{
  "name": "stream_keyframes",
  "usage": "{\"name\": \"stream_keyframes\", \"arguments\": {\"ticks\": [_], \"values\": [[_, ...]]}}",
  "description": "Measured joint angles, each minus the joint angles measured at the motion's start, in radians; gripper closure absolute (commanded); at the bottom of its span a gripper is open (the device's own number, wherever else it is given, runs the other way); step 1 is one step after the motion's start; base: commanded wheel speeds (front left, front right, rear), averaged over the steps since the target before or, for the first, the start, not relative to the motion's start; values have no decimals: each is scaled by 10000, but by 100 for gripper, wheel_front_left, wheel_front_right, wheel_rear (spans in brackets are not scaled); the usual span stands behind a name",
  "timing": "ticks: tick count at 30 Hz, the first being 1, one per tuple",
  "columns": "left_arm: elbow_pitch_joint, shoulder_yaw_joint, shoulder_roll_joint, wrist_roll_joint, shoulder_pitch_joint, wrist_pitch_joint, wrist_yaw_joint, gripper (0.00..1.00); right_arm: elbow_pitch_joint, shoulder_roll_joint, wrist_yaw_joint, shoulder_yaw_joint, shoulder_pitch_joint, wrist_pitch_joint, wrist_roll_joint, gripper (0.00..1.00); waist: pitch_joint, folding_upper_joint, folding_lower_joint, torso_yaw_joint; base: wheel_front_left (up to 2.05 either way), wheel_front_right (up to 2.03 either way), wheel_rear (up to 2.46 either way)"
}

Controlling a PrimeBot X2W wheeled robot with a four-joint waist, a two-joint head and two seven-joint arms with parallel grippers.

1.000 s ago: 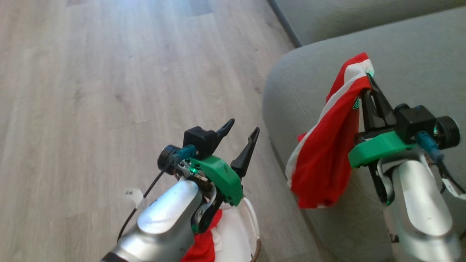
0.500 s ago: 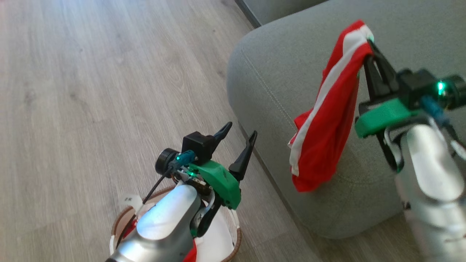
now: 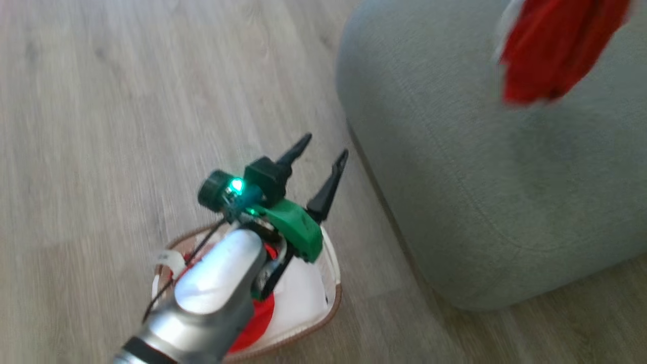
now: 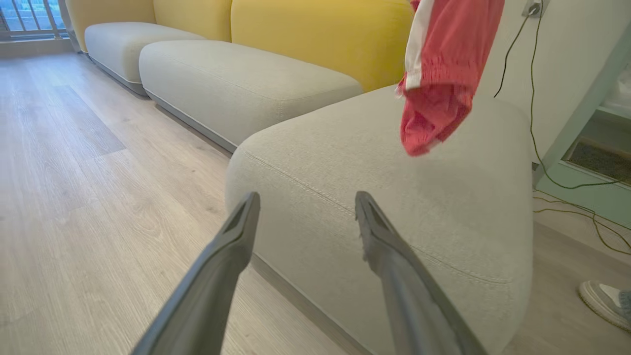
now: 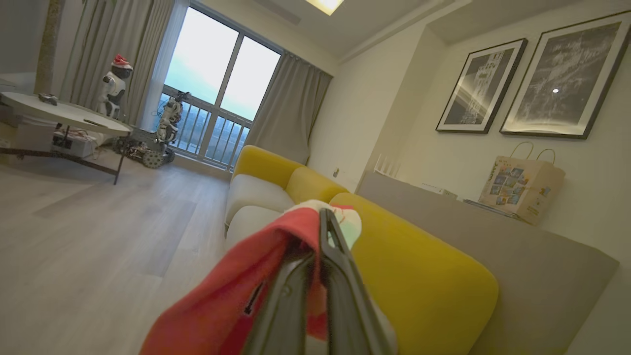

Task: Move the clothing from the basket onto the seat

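Nearest the robot, on the pale wood-look floor (image 3: 101, 126), stands the small oval white plastic basket with a brown rim (image 3: 323, 318), with red and white clothing (image 3: 252, 323) lying inside it. Above the basket hovers the left gripper (image 3: 325, 146), its two long dark fingers (image 4: 231, 256) spread wide and grasping nothing, pointing toward the seat. Just beyond, the large grey-green upholstered seat with rounded edges and a stitched seam (image 4: 394, 207) stands beside the basket. Over its cushion hangs a bright red jersey with white trim (image 4: 438, 98), pinched near its top edge between the clenched fingers of the right gripper (image 5: 323, 227). The head view is blurred here, but the lower hem seems to hang just clear of the cushion rather than resting on it

The garment looks light, limp and a little slick. It drapes straight down from one pinch and will likely bunch where it lands, so releasing it low over the cushion should lay it down. For what lies in the basket, a raised fold or the thicker collar band would give the surest hold, taken deep enough that thin cloth cannot slip out
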Motion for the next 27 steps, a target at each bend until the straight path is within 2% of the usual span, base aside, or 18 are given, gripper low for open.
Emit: {"name": "stream_keyframes", "arguments": {"ticks": [8, 15, 19, 27], "values": [[-871, 79, 648, 391, -460, 31, 351, 0, 1114, -823, 0, -1131, -2537, 42, -428, 100, 1414, 0, 1, 743, 0, 0, 0], [-2056, 77, 1118, 740, -877, 462, 671, 0, 2330, -1101, 0, -2746, -3433, -301, -861, 100, 2603, 0, 2, 1340, 0, 0, 0], [-2696, 54, 1356, 974, -1027, 826, 803, 0, 3106, -993, 0, -3643, -3324, -591, -1118, 100, 3284, -1, 2, 1532, 0, 0, 0], [-3290, -67, 1584, 1083, -1058, 1164, 966, 0, 4614, 71, 0, -5212, -2024, -853, -1471, 100, 4283, -1, 2, 1597, 0, 0, 0]]}}
